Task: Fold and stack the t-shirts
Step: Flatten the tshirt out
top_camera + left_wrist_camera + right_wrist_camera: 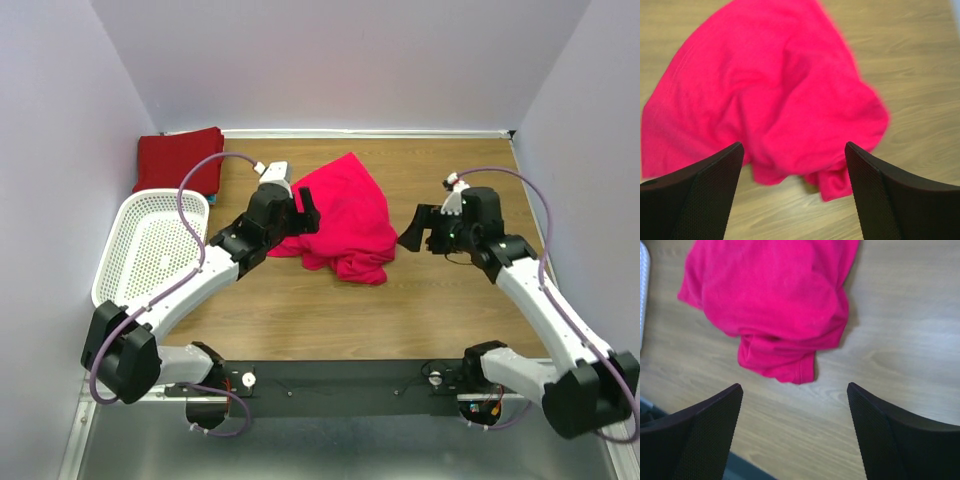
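Note:
A crimson-pink t-shirt [343, 215] lies crumpled in a heap on the wooden table, mid-back. It fills the upper left wrist view [765, 95] and the upper right wrist view [772, 300]. A darker red t-shirt [180, 158] lies folded in the back left corner, with a teal edge [212, 197] under it. My left gripper [307, 210] is open and empty at the heap's left edge; in its own view it [795, 150] hovers high above the cloth. My right gripper [420, 228] is open and empty, to the right of the heap, over bare wood [795, 390].
A white perforated basket [150, 245] stands at the left, next to the left arm. Pale walls close in the back and both sides. A black rail [340, 378] with the arm bases runs along the near edge.

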Tool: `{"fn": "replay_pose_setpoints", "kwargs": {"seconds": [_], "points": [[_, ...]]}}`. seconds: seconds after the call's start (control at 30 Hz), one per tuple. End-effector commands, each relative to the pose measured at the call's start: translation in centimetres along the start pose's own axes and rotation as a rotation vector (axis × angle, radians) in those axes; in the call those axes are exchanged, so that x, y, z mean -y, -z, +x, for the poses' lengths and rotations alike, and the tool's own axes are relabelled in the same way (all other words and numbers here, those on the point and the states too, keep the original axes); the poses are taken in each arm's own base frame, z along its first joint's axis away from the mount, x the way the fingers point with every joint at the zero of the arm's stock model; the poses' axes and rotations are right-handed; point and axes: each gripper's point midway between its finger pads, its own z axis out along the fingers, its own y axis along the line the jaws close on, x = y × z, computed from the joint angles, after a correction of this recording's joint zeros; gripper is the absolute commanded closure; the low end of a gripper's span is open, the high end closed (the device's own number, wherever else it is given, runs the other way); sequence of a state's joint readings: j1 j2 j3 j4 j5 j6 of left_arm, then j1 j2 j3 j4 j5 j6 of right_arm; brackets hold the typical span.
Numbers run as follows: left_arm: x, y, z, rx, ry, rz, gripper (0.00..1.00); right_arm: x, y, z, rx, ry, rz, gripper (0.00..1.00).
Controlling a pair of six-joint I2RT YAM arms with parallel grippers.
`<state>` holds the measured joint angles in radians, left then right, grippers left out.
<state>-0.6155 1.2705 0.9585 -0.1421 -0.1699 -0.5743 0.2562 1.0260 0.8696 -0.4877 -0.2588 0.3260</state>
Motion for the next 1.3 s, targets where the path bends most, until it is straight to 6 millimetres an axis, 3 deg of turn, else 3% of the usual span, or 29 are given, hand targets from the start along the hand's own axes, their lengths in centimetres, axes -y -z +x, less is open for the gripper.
{"fn": "replay_pose_setpoints", "kwargs": {"seconds": [0.0, 0.1, 0.13, 0.27, 0.4, 0.7, 0.9, 1.03, 1.17, 1.27], "points": [[-4.8, 0.3, 3.8, -0.068, 0.035, -0.184, 0.15, -0.7, -2.6, 4.7, -0.214, -0.092, -0.089, 0.14], [-7.1, 0.0, 5.6, -0.090, 0.073, -0.230, 0.16, -0.3, -4.2, 7.2, -0.326, -0.127, -0.103, 0.22], [-9.1, -0.2, 6.1, -0.100, 0.099, -0.267, 0.16, -0.2, -4.6, 7.8, -0.352, -0.131, -0.105, 0.23], [-12.4, -1.1, 6.9, -0.136, 0.181, -0.269, 0.14, 0.5, -6.3, 10.3, -0.430, -0.112, -0.070, 0.24], [-14.4, -1.9, 8.0, -0.181, 0.206, -0.304, 0.12, 0.6, -7.3, 11.5, -0.453, -0.120, -0.062, 0.24], [-18.6, -3.1, 7.9, -0.212, 0.154, -0.471, 0.12, 0.1, -9.3, 12.8, -0.501, -0.092, -0.048, 0.24], [-19.9, -3.4, 8.3, -0.250, 0.094, -0.529, 0.13, 0.0, -10.2, 13.8, -0.542, -0.095, -0.041, 0.24], [-20.4, -3.9, 10.0, -0.306, 0.090, -0.537, 0.14, 0.0, -10.5, 14.2, -0.557, -0.094, -0.035, 0.24], [-20.6, -4.2, 11.5, -0.354, 0.082, -0.529, 0.19, -0.2, -10.6, 14.5, -0.563, -0.087, -0.033, 0.24], [-20.5, -4.2, 11.9, -0.375, 0.077, -0.525, 0.28, -0.3, -10.6, 14.5, -0.565, -0.084, -0.030, 0.24]]}}
